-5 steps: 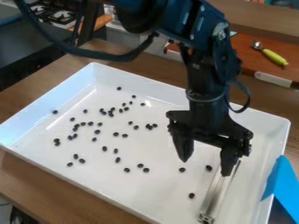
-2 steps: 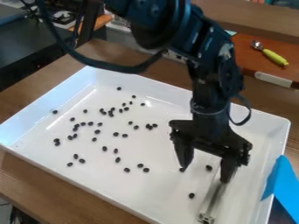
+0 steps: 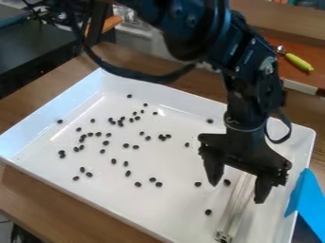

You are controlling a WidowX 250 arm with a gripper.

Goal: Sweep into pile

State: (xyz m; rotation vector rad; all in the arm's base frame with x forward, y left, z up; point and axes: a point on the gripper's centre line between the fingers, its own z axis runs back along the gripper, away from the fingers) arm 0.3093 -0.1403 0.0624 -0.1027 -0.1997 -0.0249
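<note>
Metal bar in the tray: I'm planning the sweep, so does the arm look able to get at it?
Probably yes: the gripper hangs at one end of the bar, fingers open to either side; only a black bean between them might interfere.

A brown wooden table with visible grain shows from seven to ten o'clock and again from eleven to two, beyond the far rim. Directly on it sits a large white tray, shallow and glossy, with raised sloping walls, set askew: one corner points to eleven o'clock, another to nearly nine, a third to three.
</note>
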